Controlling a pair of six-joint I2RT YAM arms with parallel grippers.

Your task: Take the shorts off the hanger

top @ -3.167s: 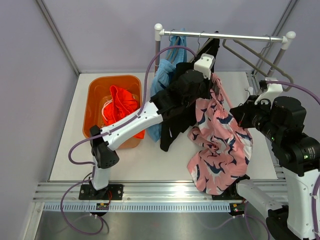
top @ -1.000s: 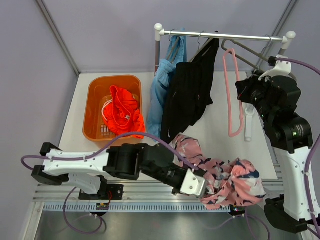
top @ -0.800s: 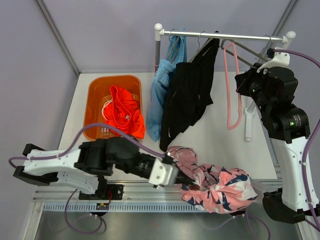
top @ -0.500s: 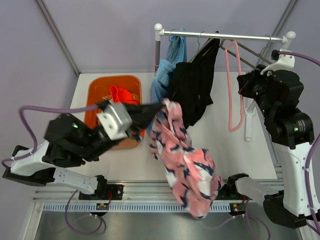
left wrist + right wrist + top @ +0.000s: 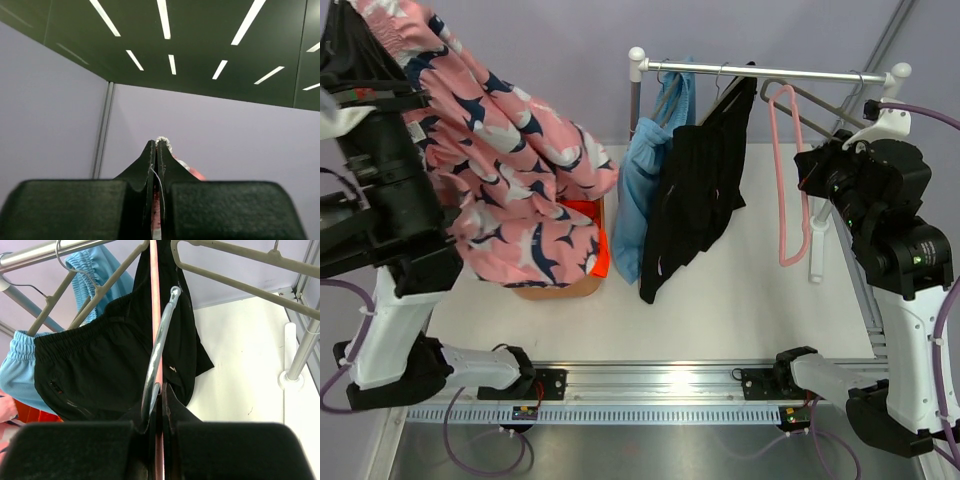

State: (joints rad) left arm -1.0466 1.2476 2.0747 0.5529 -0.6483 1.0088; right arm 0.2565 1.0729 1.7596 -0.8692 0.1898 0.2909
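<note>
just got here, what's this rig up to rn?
Pulling shorts off hangers. The left arm is raised high, jaws shut on the pink patterned shorts, which dangle above the left side of the table and hide most of the orange bin. The orange shorts are already in that bin. The right arm has its jaws shut on the bare pink hanger at the rail. The black shorts and light blue shorts hang on the rail, not yet removed.
</note>
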